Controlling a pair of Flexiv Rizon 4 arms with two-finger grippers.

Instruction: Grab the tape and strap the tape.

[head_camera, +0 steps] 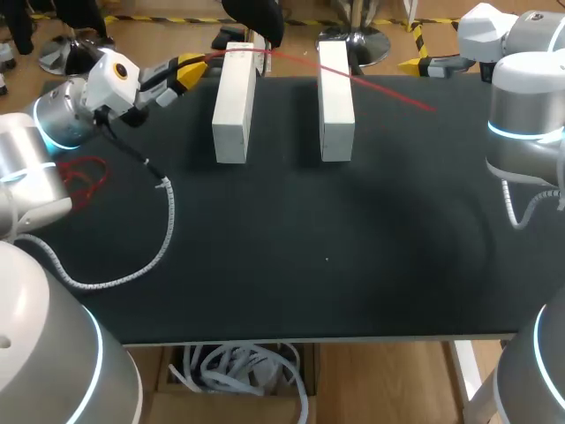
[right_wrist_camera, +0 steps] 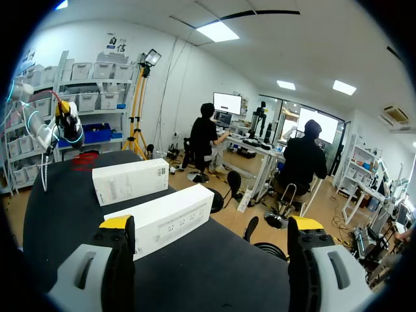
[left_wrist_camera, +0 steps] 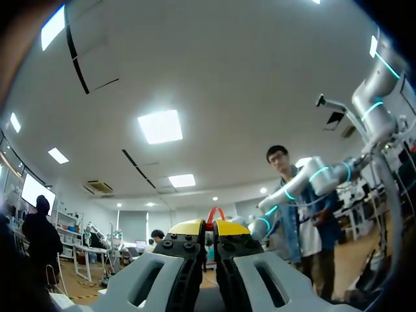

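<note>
A thin red tape (head_camera: 388, 93) runs from my left gripper (head_camera: 196, 64) through the air above two upright white boxes (head_camera: 234, 102) (head_camera: 335, 97) and ends in the air over the black table (head_camera: 353, 265) at the back right. The left gripper is shut on the tape's end; in the left wrist view a red loop (left_wrist_camera: 215, 212) sticks out just past the closed yellow tips (left_wrist_camera: 207, 227). My right gripper (head_camera: 413, 64) stands open at the table's back right corner, holding nothing. In the right wrist view its spread fingers (right_wrist_camera: 211, 224) frame the nearer box (right_wrist_camera: 170, 218), with the other box (right_wrist_camera: 130, 180) beyond.
A loose heap of red tape (head_camera: 84, 177) lies at the table's left edge, also seen far off as a red heap (right_wrist_camera: 84, 158). A white spiral cable (head_camera: 163, 230) from my left arm trails over the left part of the table.
</note>
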